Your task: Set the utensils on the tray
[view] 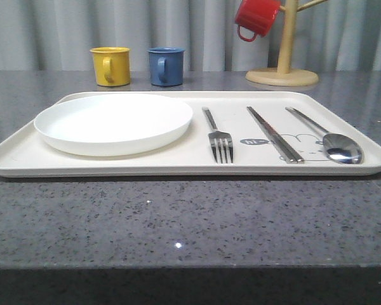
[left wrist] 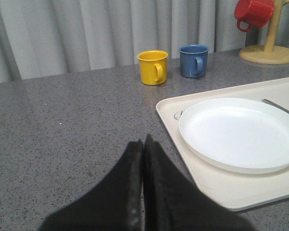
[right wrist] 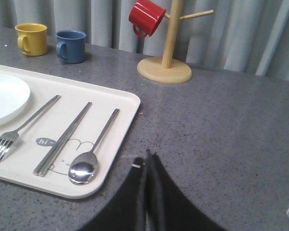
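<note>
The cream tray (view: 146, 166) (left wrist: 216, 185) (right wrist: 116, 144) lies across the grey table. On its right half rest three utensils side by side: a fork (view: 217, 138) (right wrist: 19, 130), a pair of chopsticks (view: 274, 135) (right wrist: 63, 138), and a spoon (view: 333, 143) (right wrist: 89, 159). My left gripper (left wrist: 143, 140) is shut with nothing in it, over bare table just off the tray's left edge. Off the tray's right edge, beside the spoon, my right gripper (right wrist: 147, 155) is also shut and holds nothing.
A round white plate (view: 113, 122) (left wrist: 241, 132) (right wrist: 2, 96) fills the tray's left half. Behind the tray stand a yellow mug (view: 110, 65) (left wrist: 153, 67) and a blue mug (view: 166, 65) (left wrist: 193, 60). A red mug (view: 256, 17) (right wrist: 145, 17) hangs on a wooden mug tree (view: 283, 63) (right wrist: 166, 62) at the back right.
</note>
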